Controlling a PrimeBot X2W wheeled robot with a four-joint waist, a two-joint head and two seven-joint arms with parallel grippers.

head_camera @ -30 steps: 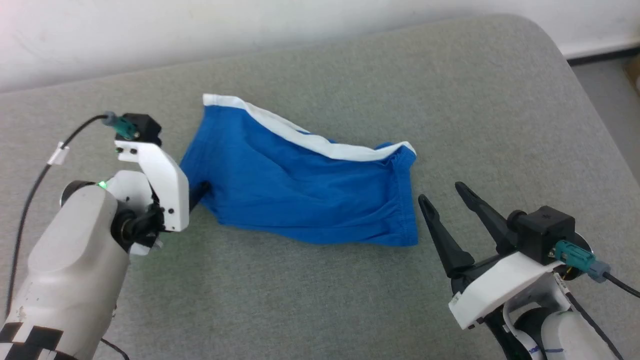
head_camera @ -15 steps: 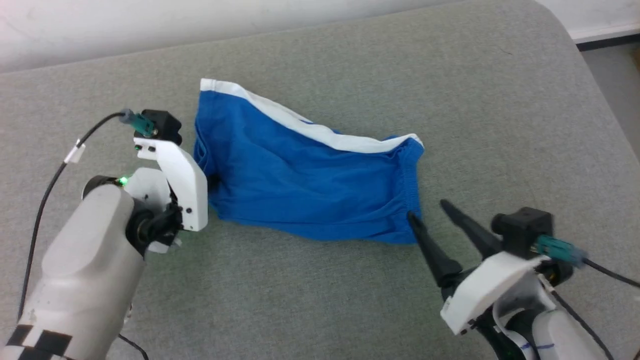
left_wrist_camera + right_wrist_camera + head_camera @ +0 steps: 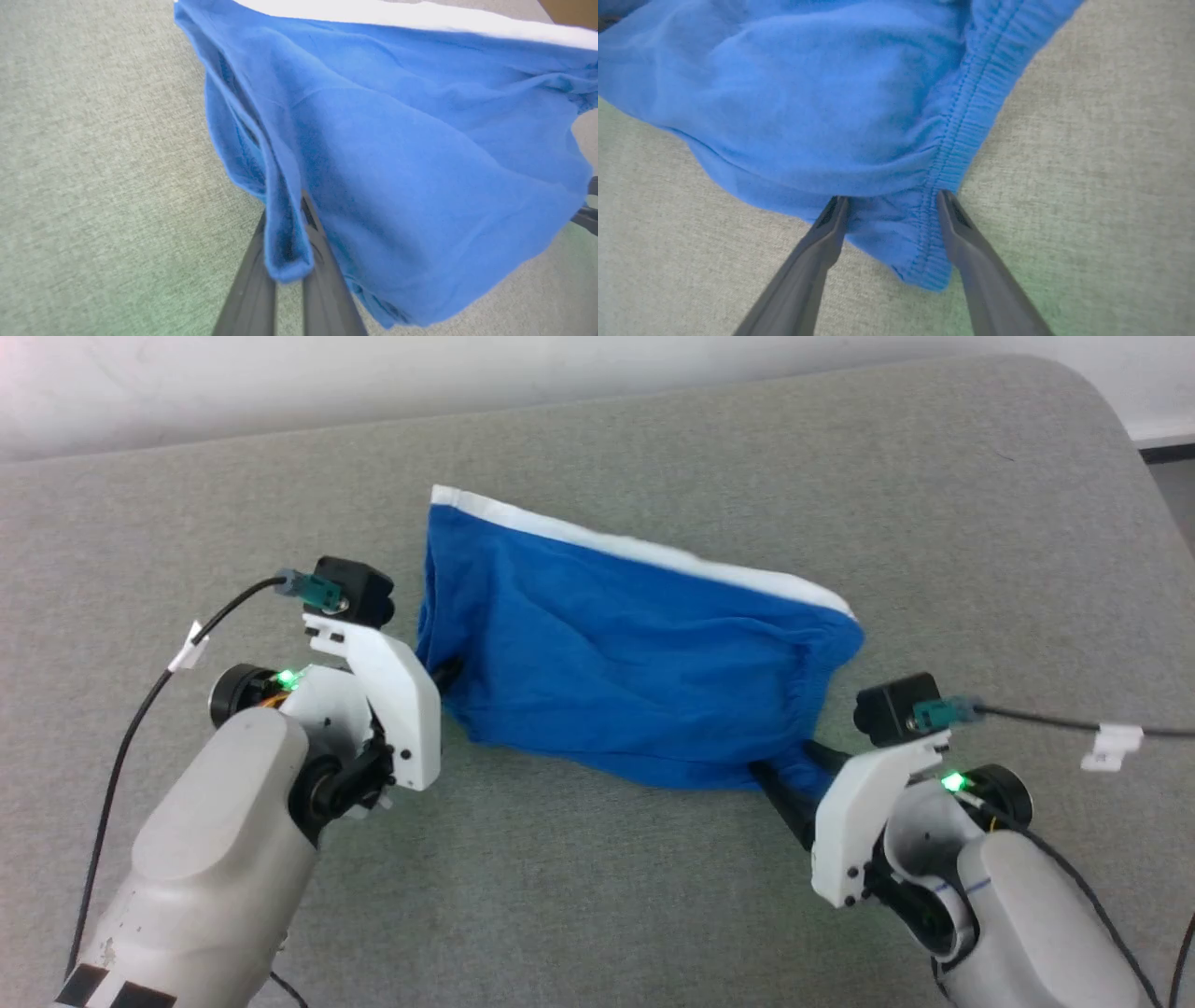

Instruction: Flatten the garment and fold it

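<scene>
Garment point(image 3: 635, 644) looks thin, limp and light, best held at hemmed corners: left gripper point(image 3: 285, 224) pinches an edge fold, right gripper point(image 3: 892, 198) spread around the elastic corner.

In the head view, the wrinkly royal-blue fabric shorts point(image 3: 635, 653) do not fully hide the dark fingertips of the left gripper point(image 3: 456, 669) and the right gripper point(image 3: 794, 771), and both wrist views crop the shorts at the top.

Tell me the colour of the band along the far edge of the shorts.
White. The band runs along the blue shorts, and it is clearest in the head view.
</scene>
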